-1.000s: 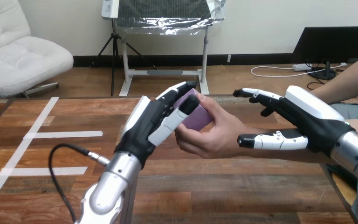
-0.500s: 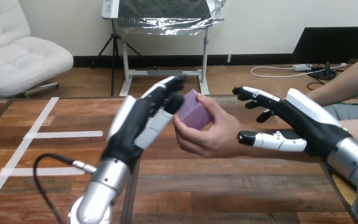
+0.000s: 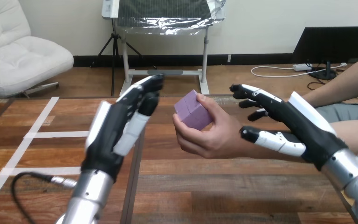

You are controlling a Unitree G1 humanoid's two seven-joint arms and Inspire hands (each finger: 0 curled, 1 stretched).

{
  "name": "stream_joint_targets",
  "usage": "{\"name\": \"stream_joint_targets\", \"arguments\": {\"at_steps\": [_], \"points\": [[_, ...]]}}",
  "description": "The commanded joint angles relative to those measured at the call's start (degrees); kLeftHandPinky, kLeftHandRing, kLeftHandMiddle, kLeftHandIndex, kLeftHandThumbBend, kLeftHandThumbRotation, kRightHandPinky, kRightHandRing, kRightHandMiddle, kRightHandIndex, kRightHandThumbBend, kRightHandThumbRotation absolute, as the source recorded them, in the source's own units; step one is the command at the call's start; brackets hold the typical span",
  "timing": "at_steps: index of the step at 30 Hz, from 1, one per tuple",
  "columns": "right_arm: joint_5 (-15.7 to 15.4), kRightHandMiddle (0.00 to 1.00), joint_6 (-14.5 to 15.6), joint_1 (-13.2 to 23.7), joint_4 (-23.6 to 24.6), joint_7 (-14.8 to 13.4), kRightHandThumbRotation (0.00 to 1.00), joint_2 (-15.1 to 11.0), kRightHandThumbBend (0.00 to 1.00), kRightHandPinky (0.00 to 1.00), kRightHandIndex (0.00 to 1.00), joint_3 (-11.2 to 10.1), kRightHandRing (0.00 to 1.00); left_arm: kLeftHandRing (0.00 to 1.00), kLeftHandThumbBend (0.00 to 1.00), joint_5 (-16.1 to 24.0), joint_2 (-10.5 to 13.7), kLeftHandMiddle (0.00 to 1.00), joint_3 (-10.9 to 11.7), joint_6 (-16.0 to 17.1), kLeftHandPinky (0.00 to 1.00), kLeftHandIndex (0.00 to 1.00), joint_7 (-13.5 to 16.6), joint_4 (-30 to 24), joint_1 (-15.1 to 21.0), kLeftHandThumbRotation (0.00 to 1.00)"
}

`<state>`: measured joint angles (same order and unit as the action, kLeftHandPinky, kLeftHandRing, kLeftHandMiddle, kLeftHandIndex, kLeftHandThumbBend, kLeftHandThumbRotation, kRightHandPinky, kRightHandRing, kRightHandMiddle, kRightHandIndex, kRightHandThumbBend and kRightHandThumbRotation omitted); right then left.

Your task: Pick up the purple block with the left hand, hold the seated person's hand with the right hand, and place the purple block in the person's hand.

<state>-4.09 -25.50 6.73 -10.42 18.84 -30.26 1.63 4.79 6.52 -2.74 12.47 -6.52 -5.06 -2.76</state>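
The purple block (image 3: 192, 109) rests in the person's hand (image 3: 209, 133), whose fingers and thumb curl round it above the table's middle. My left hand (image 3: 119, 126) hovers to the block's left, apart from it, fingers straight and open. My right hand (image 3: 293, 123) is open over the person's wrist at the right. Its fingers (image 3: 251, 95) reach past the far side and its thumb (image 3: 272, 140) lies along the near side. None of them curl round the wrist.
The wooden table (image 3: 214, 186) carries white tape lines (image 3: 42, 135) at the left. The person's forearm (image 3: 354, 128) comes in from the right edge. A black cable (image 3: 23, 186) loops by my left forearm.
My left hand has let go of the purple block and drawn back to the left. The block stays in the person's hand. My right hand has lifted slightly over the wrist.
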Motion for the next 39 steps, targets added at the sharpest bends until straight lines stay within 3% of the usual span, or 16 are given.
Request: {"name": "stream_joint_targets", "arguments": {"at_steps": [1,6,18,30,39], "points": [[3.55,0.88,-3.24,-0.46,2.05,-0.99,0.95,3.51,0.91,0.75,0.89,-1.49,0.85,0.83,0.79,-1.71,-0.20,0.83,1.32,1.98,0.82,0.81,0.67,-6.87,-1.35,1.00],[8.46,0.88,-2.33,-2.41,5.14,-0.37,0.96,5.90,0.91,0.76,0.88,-2.09,0.86,0.82,0.82,-2.48,-0.59,0.82,2.14,1.43,0.80,0.80,1.09,-10.86,-4.08,1.00],[15.90,0.87,-0.48,-7.19,13.54,-0.65,0.98,10.44,0.90,0.77,0.87,-2.26,0.85,0.80,0.83,-4.78,0.08,0.81,3.82,-0.01,0.74,0.79,0.64,-20.03,-10.24,1.00],[19.11,0.88,1.39,-11.90,21.38,-0.41,1.00,13.22,0.93,0.80,0.88,-1.73,0.87,0.81,0.78,-8.32,1.35,0.80,6.27,2.46,0.71,0.76,-1.47,-25.40,-16.41,1.00],[19.86,0.88,2.22,-14.89,26.04,-1.13,0.99,15.54,0.93,0.82,0.88,-1.40,0.88,0.80,0.74,-10.45,0.17,0.79,6.86,3.18,0.69,0.74,-1.61,-28.33,-19.33,1.00]]}}
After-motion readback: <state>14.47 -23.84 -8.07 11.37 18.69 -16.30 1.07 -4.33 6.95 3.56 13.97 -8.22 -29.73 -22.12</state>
